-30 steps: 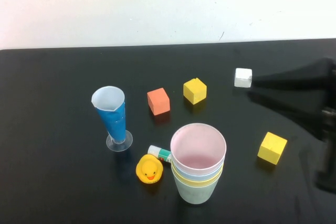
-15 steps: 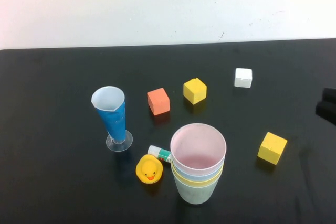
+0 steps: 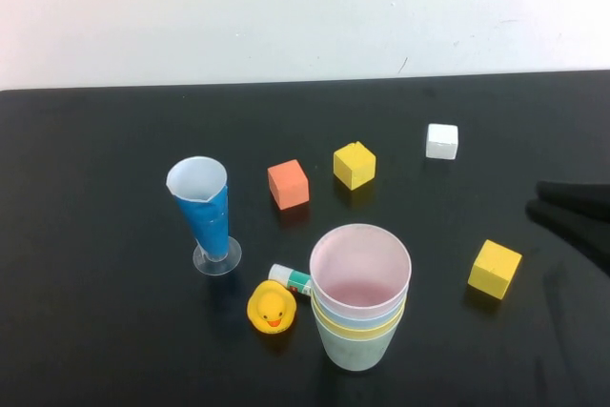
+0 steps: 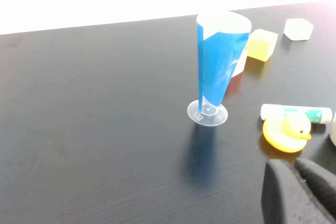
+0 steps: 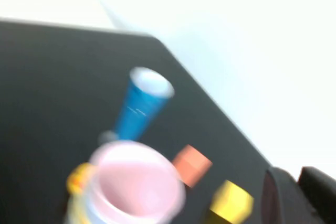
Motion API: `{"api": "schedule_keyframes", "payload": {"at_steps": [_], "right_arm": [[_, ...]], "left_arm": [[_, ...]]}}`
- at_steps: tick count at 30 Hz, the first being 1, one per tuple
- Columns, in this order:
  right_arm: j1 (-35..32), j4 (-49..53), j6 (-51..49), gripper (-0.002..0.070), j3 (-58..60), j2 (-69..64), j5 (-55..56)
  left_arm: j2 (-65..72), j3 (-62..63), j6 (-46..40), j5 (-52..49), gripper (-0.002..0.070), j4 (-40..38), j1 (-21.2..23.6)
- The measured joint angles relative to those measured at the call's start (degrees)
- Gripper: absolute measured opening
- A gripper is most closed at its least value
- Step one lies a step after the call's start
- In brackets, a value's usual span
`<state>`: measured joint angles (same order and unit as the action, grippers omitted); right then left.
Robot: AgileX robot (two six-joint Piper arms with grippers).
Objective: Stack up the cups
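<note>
The four cups stand nested in one upright stack at the front middle of the black table (image 3: 95,140). The pale pink cup (image 3: 359,274) is innermost on top, then the light blue rim (image 3: 359,316), the yellow rim (image 3: 357,330) and the pale green cup (image 3: 355,352) outermost. The stack also shows blurred in the right wrist view (image 5: 134,187). My right gripper (image 3: 538,199) is shut and empty at the table's right edge, well clear of the stack; it also shows in its own wrist view (image 5: 298,174). My left gripper (image 4: 294,162) is shut and empty, low at the front left, near the duck.
A tall blue-and-white cone glass (image 3: 204,209) stands left of the stack. A yellow rubber duck (image 3: 271,308) and a small glue stick (image 3: 289,279) lie beside the stack. An orange cube (image 3: 288,184), two yellow cubes (image 3: 354,165) (image 3: 495,269) and a white cube (image 3: 441,141) lie behind and to the right.
My right arm has pulled back from high at the right edge and now shows lower down there, pointing left. The stack and the other objects have not moved.
</note>
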<state>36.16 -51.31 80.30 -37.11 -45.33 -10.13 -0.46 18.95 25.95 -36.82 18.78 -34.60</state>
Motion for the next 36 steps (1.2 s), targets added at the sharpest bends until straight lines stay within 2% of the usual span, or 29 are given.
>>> {"api": "schedule_keyframes", "payload": {"at_steps": [3,10,16,21,27,29,36], "right_arm": [[0.0,1.0,0.4,0.0064,4.6,2.5,6.2],[0.0,0.5,1.1,0.0064,14.6,13.0,10.7],[0.0,1.8,-0.7,0.0064,24.2,19.0,27.9],[-4.8,8.5,-17.4,0.0063,28.1,26.3,30.1],[-17.7,15.4,-25.1,0.0063,30.8,33.3,25.5],[-23.1,20.3,-30.5,0.0063,31.6,36.3,22.3],[-37.0,44.6,-61.5,0.0063,35.4,45.4,5.5]], "left_arm": [[0.0,0.0,0.0,0.0,0.0001,0.0,0.0],[0.0,0.0,0.0,0.0,0.0001,0.0,0.0],[0.0,0.0,0.0,0.0,0.0001,0.0,0.0],[0.0,0.0,0.0,0.0,0.0001,0.0,0.0],[0.0,0.0,0.0,0.0,0.0001,0.0,0.0],[0.0,0.0,0.0,0.0,0.0001,0.0,0.0],[0.0,0.0,0.0,0.0,0.0001,0.0,0.0]]}}
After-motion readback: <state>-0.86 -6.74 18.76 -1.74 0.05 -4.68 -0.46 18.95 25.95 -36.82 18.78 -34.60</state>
